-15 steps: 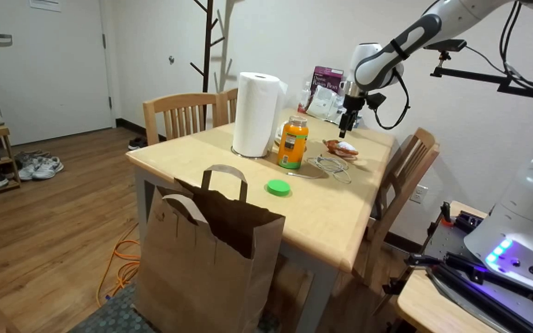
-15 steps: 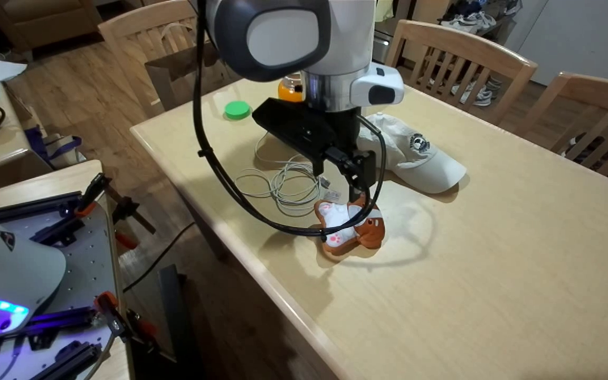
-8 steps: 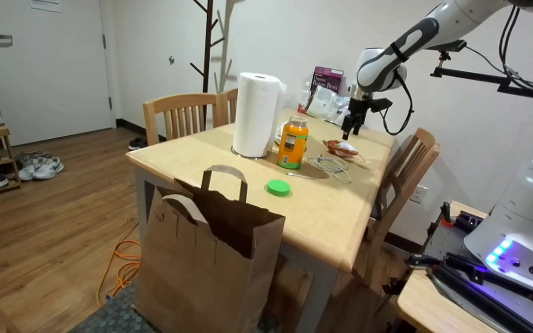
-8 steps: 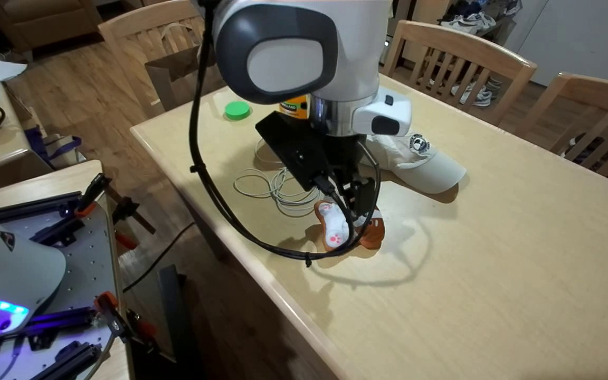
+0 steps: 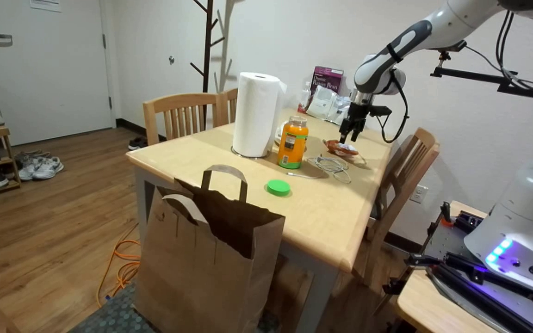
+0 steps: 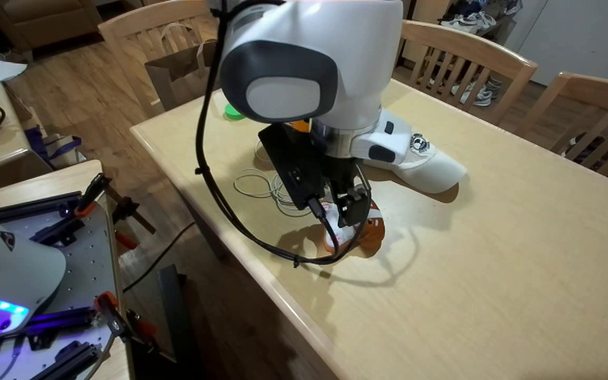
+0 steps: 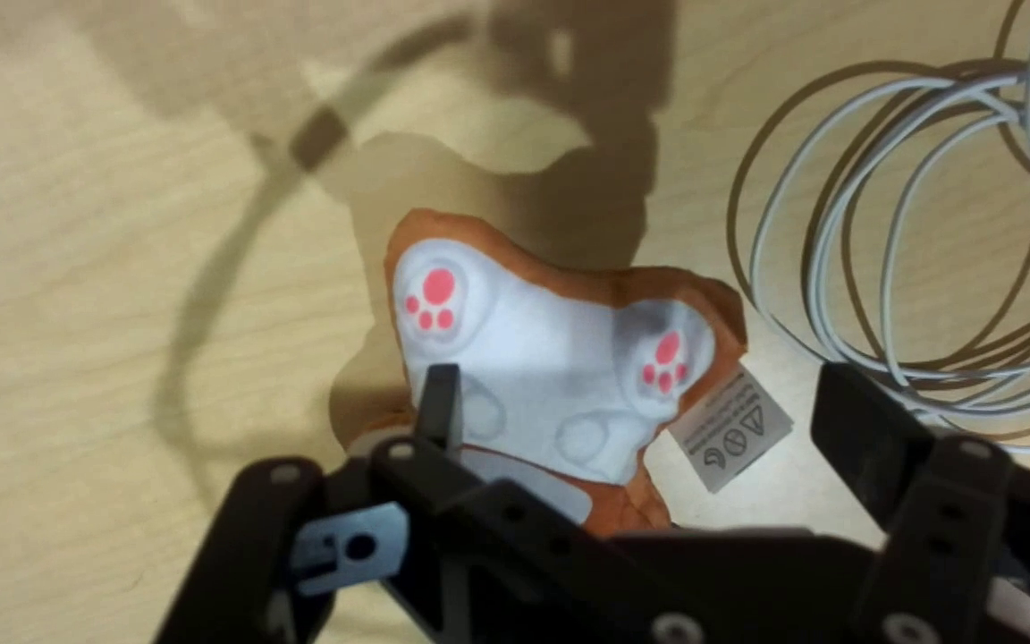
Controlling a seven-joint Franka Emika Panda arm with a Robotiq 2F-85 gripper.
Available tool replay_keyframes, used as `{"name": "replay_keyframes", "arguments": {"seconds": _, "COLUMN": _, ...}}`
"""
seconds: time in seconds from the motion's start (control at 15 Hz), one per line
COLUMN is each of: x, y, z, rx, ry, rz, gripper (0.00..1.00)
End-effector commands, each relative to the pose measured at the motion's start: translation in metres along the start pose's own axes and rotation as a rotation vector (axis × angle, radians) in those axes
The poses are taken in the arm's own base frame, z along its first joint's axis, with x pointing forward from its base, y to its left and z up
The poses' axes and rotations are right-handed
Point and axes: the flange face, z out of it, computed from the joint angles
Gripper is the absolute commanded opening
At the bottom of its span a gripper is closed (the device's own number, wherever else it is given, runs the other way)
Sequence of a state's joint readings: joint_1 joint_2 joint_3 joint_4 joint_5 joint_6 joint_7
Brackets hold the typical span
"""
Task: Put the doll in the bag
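Observation:
The doll, reddish-brown with a white belly and pink paw prints, lies on the table in the wrist view. It also shows in both exterior views, as a brown-and-white doll and, partly covered by the arm's cable and hand, as the doll. Just above it my gripper stands open, one finger over the doll's body and the other over bare table past its tag. In an exterior view the gripper points down at the doll. The tall brown paper bag stands with its mouth open on a chair.
Beside the doll lies a coiled white cable. An orange bottle, a paper towel roll and a green lid stand between doll and bag. A pale cap sits near the arm.
The gripper has come down closer to the doll, shifting slightly over its belly. Its jaws stay open. The doll and the bag have not moved.

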State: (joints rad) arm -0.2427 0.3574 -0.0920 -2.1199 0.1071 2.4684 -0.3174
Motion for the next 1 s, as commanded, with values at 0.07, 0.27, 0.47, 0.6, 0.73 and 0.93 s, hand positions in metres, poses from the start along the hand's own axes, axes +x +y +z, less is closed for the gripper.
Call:
{"name": "replay_keyframes", "arguments": {"seconds": 0.07, "x": 0.009, "y": 0.01, "z": 0.008, "rx": -0.018, "ry": -0.001, "rz": -0.022, "gripper": 1.0}}
{"name": "replay_keyframes", "arguments": {"seconds": 0.27, "x": 0.012, "y": 0.01, "z": 0.013, "rx": -0.031, "ry": -0.004, "rz": -0.062, "gripper": 1.0}}
{"name": "replay_keyframes", "arguments": {"seconds": 0.47, "x": 0.014, "y": 0.01, "z": 0.021, "rx": -0.035, "ry": -0.008, "rz": -0.097, "gripper": 1.0}}
{"name": "replay_keyframes", "arguments": {"seconds": 0.6, "x": 0.011, "y": 0.014, "z": 0.031, "rx": -0.051, "ry": -0.016, "rz": -0.116, "gripper": 0.93}}
{"name": "replay_keyframes", "arguments": {"seconds": 0.73, "x": 0.011, "y": 0.014, "z": 0.035, "rx": -0.062, "ry": -0.025, "rz": -0.137, "gripper": 0.93}}
{"name": "replay_keyframes", "arguments": {"seconds": 0.93, "x": 0.011, "y": 0.011, "z": 0.038, "rx": -0.078, "ry": -0.04, "rz": -0.155, "gripper": 0.54}}
